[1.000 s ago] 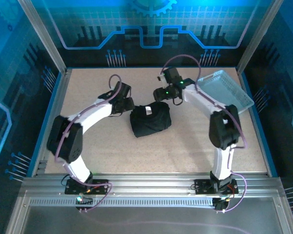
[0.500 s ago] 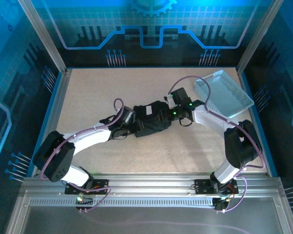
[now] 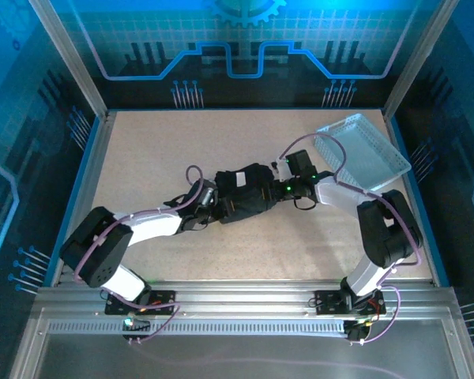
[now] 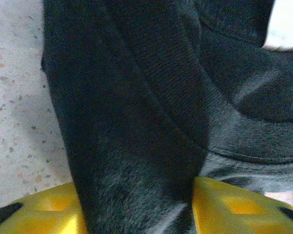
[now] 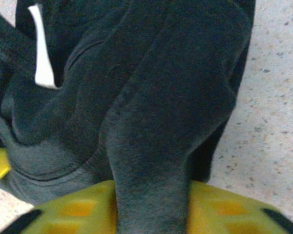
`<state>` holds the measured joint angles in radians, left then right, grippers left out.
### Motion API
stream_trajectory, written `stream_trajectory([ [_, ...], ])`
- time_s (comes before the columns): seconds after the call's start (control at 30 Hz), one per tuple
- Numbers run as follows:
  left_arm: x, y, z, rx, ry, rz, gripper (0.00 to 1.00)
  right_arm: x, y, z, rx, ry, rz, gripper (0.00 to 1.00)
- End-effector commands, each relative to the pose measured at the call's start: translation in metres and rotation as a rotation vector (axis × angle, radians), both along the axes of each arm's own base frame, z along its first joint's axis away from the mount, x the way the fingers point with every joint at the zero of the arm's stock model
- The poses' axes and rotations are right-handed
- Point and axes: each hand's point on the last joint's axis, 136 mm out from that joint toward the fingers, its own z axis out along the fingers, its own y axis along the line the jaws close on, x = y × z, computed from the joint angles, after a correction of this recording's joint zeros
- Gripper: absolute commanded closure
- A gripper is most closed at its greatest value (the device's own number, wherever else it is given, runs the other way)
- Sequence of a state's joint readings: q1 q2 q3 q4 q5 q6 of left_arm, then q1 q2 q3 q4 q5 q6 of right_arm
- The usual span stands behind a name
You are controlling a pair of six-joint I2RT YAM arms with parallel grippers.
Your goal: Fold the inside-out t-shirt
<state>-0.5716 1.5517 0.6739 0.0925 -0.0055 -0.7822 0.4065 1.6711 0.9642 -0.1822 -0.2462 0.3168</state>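
The inside-out t-shirt [image 3: 245, 196] lies bunched at the middle of the worktop [image 3: 150, 150] — soft, light, limp cloth, best taken by a raised ridge — and the left gripper [image 4: 136, 209] and right gripper [image 5: 151, 207] each have jaws closing on such a fold at opposite ends.

A light grey perforated tray [image 3: 365, 148] is seen at the far right of the speckled table [image 3: 150, 146].
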Motion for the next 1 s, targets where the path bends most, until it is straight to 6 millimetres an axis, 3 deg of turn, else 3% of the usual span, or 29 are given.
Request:
stream_trajectory([
  [0.0, 0.009, 0.002, 0.001, -0.035, -0.007, 0.006, 0.65, 0.000, 0.002, -0.003, 0.006, 0.005, 0.010, 0.74],
  [0.07, 0.010, 0.015, 0.000, -0.027, -0.005, 0.032, 0.82, 0.001, -0.013, -0.003, -0.064, -0.002, -0.031, 0.84],
  [0.13, 0.010, 0.029, 0.000, -0.012, -0.007, 0.054, 0.93, 0.004, -0.027, 0.001, -0.101, -0.022, -0.069, 0.89],
  [0.2, 0.010, 0.040, 0.001, 0.005, -0.007, 0.064, 0.99, 0.005, -0.036, 0.004, -0.131, -0.027, -0.089, 0.92],
  [0.3, 0.010, 0.047, 0.004, 0.021, -0.015, 0.052, 0.99, 0.006, -0.032, 0.009, -0.131, -0.033, -0.068, 0.93],
  [0.37, 0.010, 0.046, 0.006, 0.026, -0.010, 0.044, 0.86, 0.006, -0.020, 0.011, -0.119, -0.041, -0.040, 0.84],
  [0.43, 0.009, 0.046, 0.010, 0.030, -0.009, 0.042, 0.75, 0.006, -0.018, 0.011, -0.148, -0.038, -0.037, 0.64],
  [0.47, 0.009, 0.049, 0.012, 0.047, -0.001, 0.051, 0.60, 0.007, -0.022, 0.011, -0.180, -0.037, -0.058, 0.53],
  [0.53, 0.006, 0.060, 0.020, 0.101, 0.016, 0.079, 0.50, 0.008, -0.032, 0.020, -0.212, -0.057, -0.093, 0.39],
  [0.63, 0.005, 0.073, 0.047, 0.164, -0.002, 0.114, 0.42, 0.004, -0.037, 0.049, -0.213, -0.110, -0.099, 0.32],
  [0.7, 0.010, 0.067, 0.074, 0.158, -0.065, 0.095, 0.41, 0.003, -0.035, 0.069, -0.204, -0.152, -0.094, 0.33],
  [0.8, 0.020, 0.033, 0.102, 0.059, -0.122, 0.016, 0.41, 0.004, -0.019, 0.088, -0.116, -0.176, -0.065, 0.38],
  [0.9, 0.033, -0.002, 0.101, -0.090, -0.117, -0.022, 0.40, 0.011, 0.011, 0.089, 0.012, -0.147, -0.006, 0.42],
  [0.97, 0.045, -0.018, 0.091, -0.150, -0.097, -0.029, 0.40, 0.021, 0.023, 0.076, 0.062, -0.110, -0.011, 0.42],
])
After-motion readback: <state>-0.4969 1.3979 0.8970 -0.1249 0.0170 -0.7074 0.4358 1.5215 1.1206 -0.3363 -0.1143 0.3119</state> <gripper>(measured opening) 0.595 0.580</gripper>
